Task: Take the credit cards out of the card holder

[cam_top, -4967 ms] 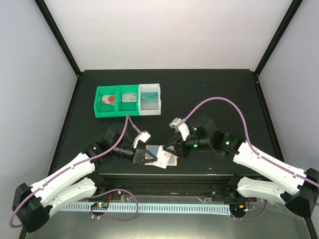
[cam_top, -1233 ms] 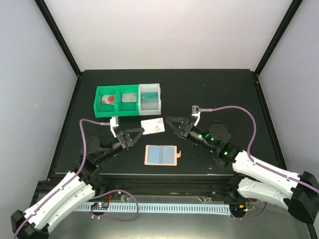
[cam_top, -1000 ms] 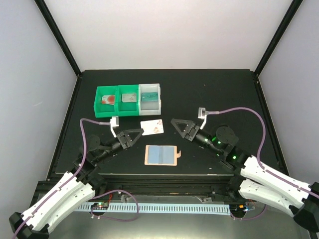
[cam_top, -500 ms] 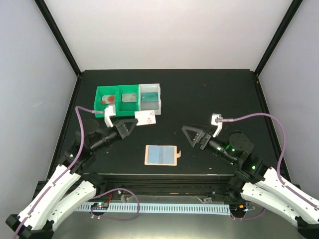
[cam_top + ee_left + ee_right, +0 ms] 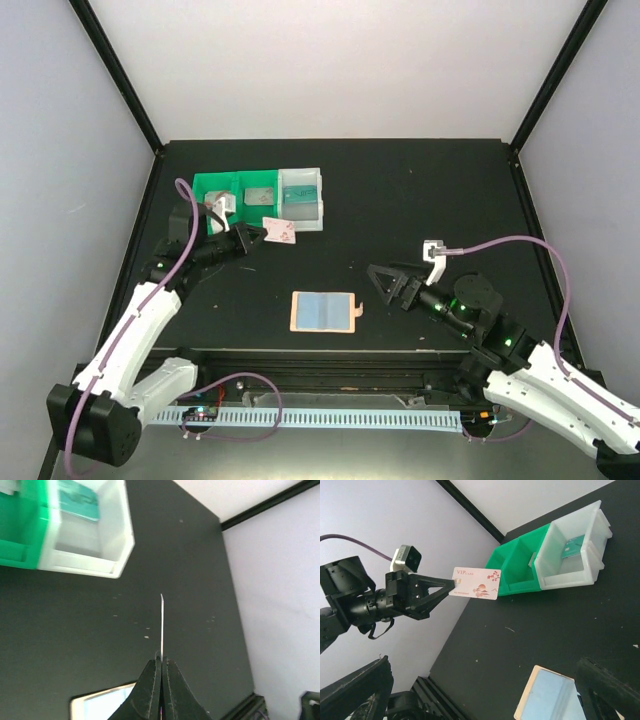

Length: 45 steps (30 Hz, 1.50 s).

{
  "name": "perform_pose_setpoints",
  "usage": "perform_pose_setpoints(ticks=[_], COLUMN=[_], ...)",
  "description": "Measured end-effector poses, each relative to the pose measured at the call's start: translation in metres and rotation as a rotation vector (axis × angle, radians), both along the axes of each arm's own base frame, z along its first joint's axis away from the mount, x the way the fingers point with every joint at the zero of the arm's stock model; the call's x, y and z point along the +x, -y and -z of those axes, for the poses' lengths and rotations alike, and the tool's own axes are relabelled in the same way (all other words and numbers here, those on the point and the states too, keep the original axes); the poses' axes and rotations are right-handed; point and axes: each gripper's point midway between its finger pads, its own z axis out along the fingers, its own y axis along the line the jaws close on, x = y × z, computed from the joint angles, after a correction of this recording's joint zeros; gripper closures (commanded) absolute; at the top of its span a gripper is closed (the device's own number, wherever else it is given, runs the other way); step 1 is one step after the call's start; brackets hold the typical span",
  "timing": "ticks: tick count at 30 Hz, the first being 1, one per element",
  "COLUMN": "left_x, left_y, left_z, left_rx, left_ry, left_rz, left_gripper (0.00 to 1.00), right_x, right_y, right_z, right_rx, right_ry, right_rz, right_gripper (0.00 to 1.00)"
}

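The card holder lies open and flat near the table's front, its blue-grey inside up; it also shows as a wallet in the right wrist view. My left gripper is shut on a white-pink credit card, held in the air just in front of the bins. In the left wrist view that card is edge-on, pinched at the gripper. My right gripper stands open and empty, to the right of the holder. A teal card lies in the white bin, a grey card in the green one.
A green two-compartment bin and a white bin stand side by side at the back left. The left arm's wrist camera hides part of the green bin's left compartment. Black frame posts rise at the table's back corners.
The right gripper has let go of the card and pulled back to the right, open. The left gripper has carried the card up and left, close to the bins.
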Motion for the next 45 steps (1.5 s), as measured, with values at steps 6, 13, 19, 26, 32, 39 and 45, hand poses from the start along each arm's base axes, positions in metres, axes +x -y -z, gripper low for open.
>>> perform_pose_setpoints(ticks=[6, 13, 19, 26, 32, 39, 45], left_x=[0.02, 0.059, 0.092, 0.127, 0.17, 0.215, 0.228], left_y=[-0.032, -0.062, -0.073, -0.081, -0.081, -0.082, -0.082], left_z=[0.02, 0.01, 0.039, 0.086, 0.083, 0.082, 0.1], left_rx=[0.084, 0.184, 0.227, 0.26, 0.262, 0.264, 0.267], left_ry=[-0.059, -0.047, -0.12, -0.219, -0.184, -0.162, -0.203], left_rz=[-0.057, -0.106, -0.122, -0.122, -0.125, -0.13, -0.125], left_gripper=[0.98, 0.99, 0.98, 0.98, 0.98, 0.98, 0.98], right_x=[0.002, 0.005, 0.009, 0.014, 0.016, 0.019, 0.021], right_y=[-0.003, -0.009, -0.01, -0.009, -0.009, -0.01, -0.009], right_z=[0.008, 0.017, 0.023, 0.024, 0.027, 0.029, 0.029], right_rx=[-0.036, -0.068, -0.088, -0.102, -0.117, -0.138, -0.142], right_ry=[-0.017, -0.042, -0.057, -0.063, -0.072, -0.085, -0.086], right_rz=[-0.003, -0.01, 0.002, 0.025, 0.037, 0.048, 0.06], right_gripper=[0.0, 0.0, 0.0, 0.0, 0.0, 0.0, 0.0])
